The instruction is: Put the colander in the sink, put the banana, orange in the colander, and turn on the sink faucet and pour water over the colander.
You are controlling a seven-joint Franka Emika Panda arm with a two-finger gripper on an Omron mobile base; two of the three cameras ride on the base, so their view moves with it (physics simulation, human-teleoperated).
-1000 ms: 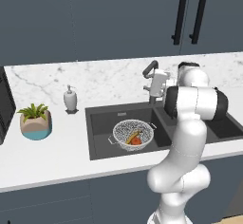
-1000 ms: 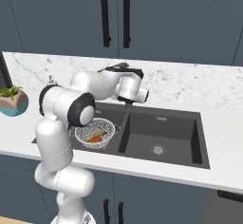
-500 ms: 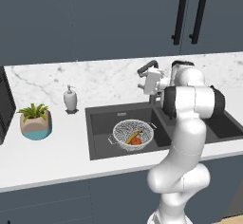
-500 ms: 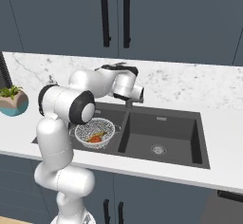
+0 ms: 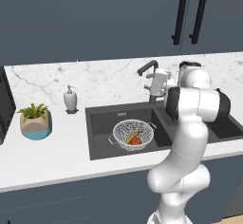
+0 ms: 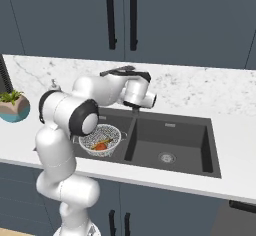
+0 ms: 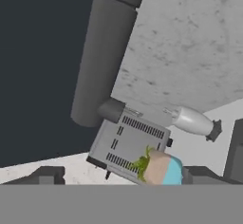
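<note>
- Since a second ago the arm has drawn the gripper (image 5: 155, 81) back away from the sink faucet (image 5: 151, 76); colander, fruit and base have stayed put.
- Sink, largest item: the colander (image 5: 133, 134) sits in the large basin, with the banana (image 5: 132, 135) and orange (image 5: 136, 141) lying inside it, touching. Those two steps look done.
- Step in hand, as I judge it: turning on the water. The next move calls for bringing a finger against the small side lever and pushing it.
- Faucet: from the hand camera its dark column (image 7: 102, 57) runs close past the lens, tilted by the hand's roll.
- Gripper: its fingertips (image 7: 47, 175) stand wide apart, clasping nothing.
- Hard to make out: the lever itself, hidden behind the hand in both base views; whether anything touches it I cannot tell.
</note>
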